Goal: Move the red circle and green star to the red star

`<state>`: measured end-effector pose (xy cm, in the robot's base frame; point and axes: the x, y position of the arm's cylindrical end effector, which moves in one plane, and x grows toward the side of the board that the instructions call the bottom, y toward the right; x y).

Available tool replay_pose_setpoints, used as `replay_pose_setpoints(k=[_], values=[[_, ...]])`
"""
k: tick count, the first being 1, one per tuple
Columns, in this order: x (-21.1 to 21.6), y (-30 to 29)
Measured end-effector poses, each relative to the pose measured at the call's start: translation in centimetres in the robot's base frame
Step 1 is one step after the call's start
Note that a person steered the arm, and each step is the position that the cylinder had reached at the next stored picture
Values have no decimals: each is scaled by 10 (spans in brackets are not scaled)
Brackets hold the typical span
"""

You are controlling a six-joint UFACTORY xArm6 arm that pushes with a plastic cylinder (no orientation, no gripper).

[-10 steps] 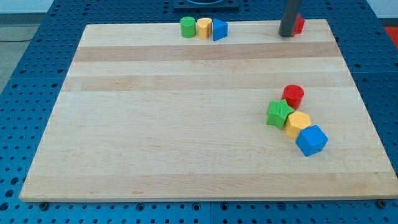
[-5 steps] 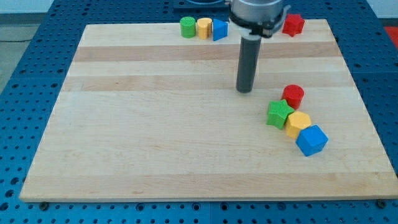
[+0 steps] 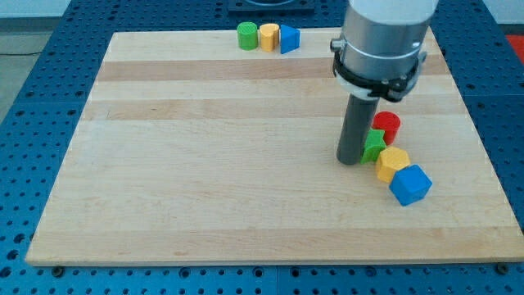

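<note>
My tip (image 3: 350, 161) stands on the board at the left side of the green star (image 3: 376, 146), which it partly hides, and appears to touch it. The red circle (image 3: 387, 125) sits just above and right of the green star. The red star, seen earlier at the board's top right, is hidden behind the arm's body. A yellow block (image 3: 393, 163) and a blue block (image 3: 410, 184) lie in a chain below and right of the green star.
A green round block (image 3: 247, 35), a yellow block (image 3: 268, 37) and a blue triangular block (image 3: 288, 38) stand in a row at the board's top edge. The arm's wide grey body (image 3: 381, 41) covers the top right of the board.
My tip has moved from the board's top right, beside the red star, down across the middle to the green star's left side. No block has visibly moved.
</note>
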<state>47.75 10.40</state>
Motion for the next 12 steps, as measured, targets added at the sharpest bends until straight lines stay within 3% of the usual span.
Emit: replay_pose_setpoints(k=[4,6,8,10,12], values=[[4,39],[-23,61],[-12,100],[-58,100],[-62,128]])
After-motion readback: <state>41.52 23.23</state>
